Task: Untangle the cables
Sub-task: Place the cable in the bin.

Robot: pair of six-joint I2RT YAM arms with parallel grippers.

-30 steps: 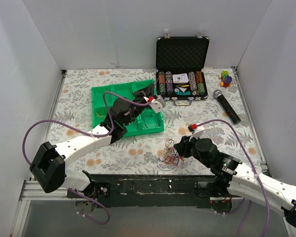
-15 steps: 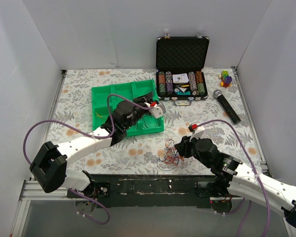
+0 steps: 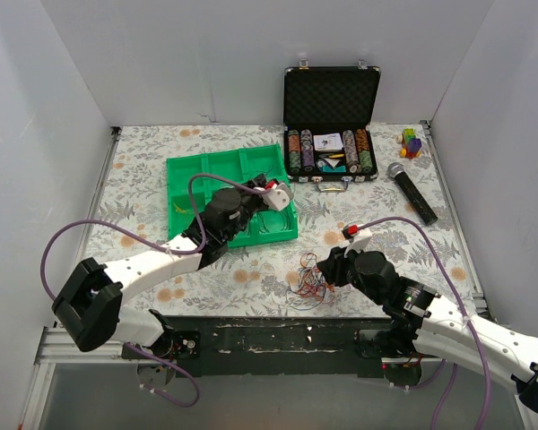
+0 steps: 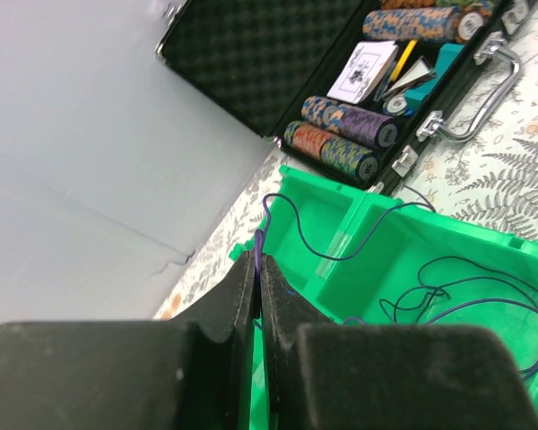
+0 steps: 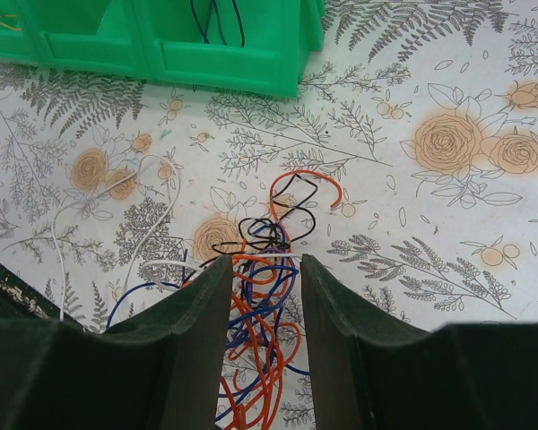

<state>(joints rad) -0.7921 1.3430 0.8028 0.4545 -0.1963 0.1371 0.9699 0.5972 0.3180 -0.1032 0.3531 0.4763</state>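
Observation:
A tangle of thin cables (image 3: pixel 307 282) in orange, blue, black and white lies on the flowered cloth near the front edge. My right gripper (image 3: pixel 322 265) hovers open just above that tangle (image 5: pixel 267 309), with the wires showing between its fingers (image 5: pixel 197 305) and none of them gripped. My left gripper (image 3: pixel 258 186) is over the green tray (image 3: pixel 186 179), shut on one thin blue cable (image 4: pixel 341 257). That cable runs up from the closed fingertips (image 4: pixel 258 262) and loops down into a tray compartment (image 4: pixel 484 246).
An open black case (image 3: pixel 330 125) of poker chips stands behind the tray. A microphone (image 3: pixel 412 193) lies at the right, with coloured blocks (image 3: pixel 411 141) at the back right. White walls enclose the table on three sides. The tray's corner (image 5: pixel 278 72) is close beyond the tangle.
My left gripper has shifted a little to the left and lower over the tray, still holding the blue cable. The right arm and the tangle have not moved.

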